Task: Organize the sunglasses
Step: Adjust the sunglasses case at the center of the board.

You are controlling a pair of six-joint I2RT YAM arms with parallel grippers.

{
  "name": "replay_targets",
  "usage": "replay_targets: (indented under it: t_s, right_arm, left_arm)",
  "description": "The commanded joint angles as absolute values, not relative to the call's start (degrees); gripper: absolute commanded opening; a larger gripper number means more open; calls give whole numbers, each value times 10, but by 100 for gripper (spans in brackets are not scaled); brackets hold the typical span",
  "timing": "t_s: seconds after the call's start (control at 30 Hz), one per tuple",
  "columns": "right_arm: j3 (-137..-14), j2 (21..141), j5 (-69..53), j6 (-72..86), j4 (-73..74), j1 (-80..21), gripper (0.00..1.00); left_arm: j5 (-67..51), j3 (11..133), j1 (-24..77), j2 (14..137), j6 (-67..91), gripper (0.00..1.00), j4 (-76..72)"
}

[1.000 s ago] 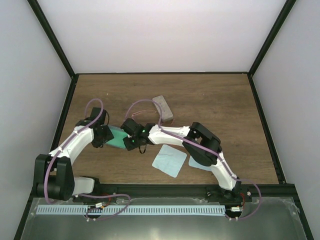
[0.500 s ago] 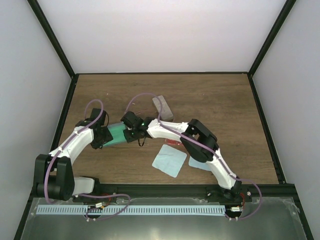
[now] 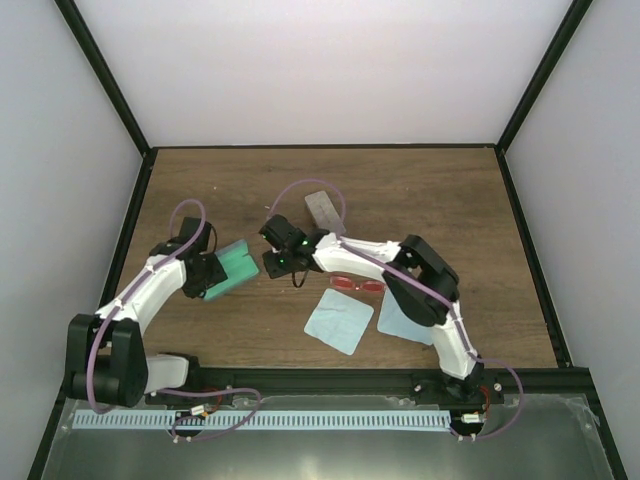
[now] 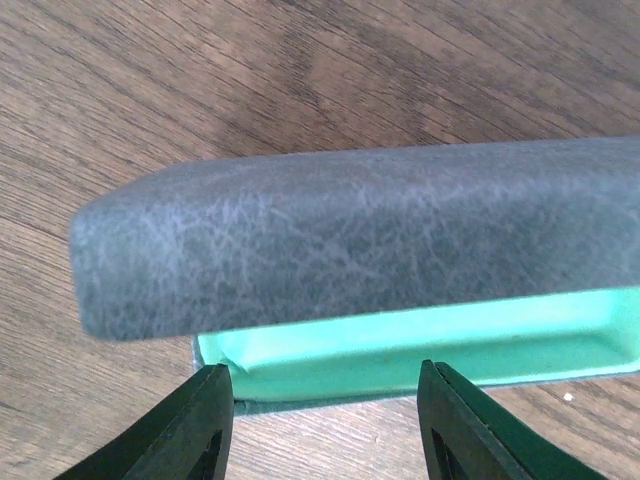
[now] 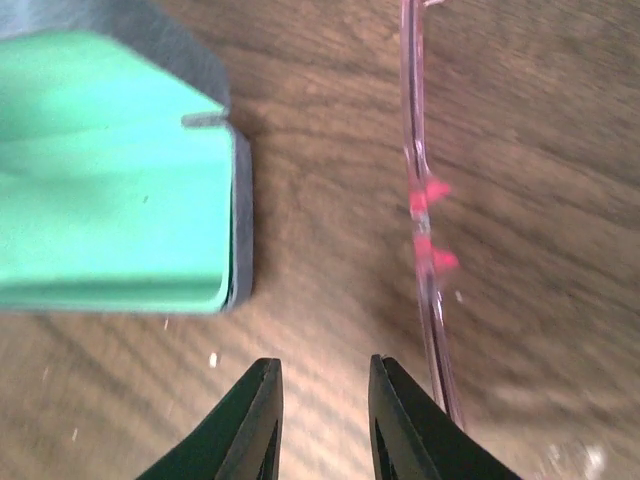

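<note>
Wooden tabletop (image 3: 450, 200): red sunglasses (image 3: 357, 284) lie apart behind the right gripper (image 3: 272, 266), beside its forearm; its narrowly parted jaws hold nothing, facing an open green-lined case (image 3: 236, 268).

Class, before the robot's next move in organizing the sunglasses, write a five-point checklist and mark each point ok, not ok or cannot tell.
1. The case has its lid open, green lining exposed: ok.
2. The sunglasses lie uncovered on the table: ok.
3. The right gripper is empty, jaws slightly apart: ok.
4. The left gripper grips the case: cannot tell.
5. The sunglasses are inside the case: not ok.
</note>
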State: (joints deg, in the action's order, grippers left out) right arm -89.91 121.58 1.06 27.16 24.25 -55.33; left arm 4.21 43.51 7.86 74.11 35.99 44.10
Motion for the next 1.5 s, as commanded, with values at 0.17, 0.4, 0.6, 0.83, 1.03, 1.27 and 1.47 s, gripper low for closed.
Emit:
replay_targets:
  t_s: [0.17,0.4,0.6,0.83,1.03,1.27,1.47]
  right_arm:
    - [-802,1119,-74,245,186,-562,24]
    - [-842,1183,-182,239,162,-583,24]
    - [-892,1244,-211,244,160,-585,24]
    - [-954,1294,-220,247,169,-590,24]
    - [-995,1325,-223,252,176,-591,24]
    - [-1052,1356,-215,247,191,-591,25]
    - [-1057,1339,-195,236,199,-587,25]
  left_arm:
    - [-5,375,76,659,397,51,415]
    - [-17,372,75,659,411,50,413]
    - [-18,378,76,653,410,50,423]
    - [-9,396,76,662,403,50,437]
    - [-7,403,75,667,386,50,445]
    - [0,404,76,657,385,50,457]
    - [-1,403,76,641,389,51,460]
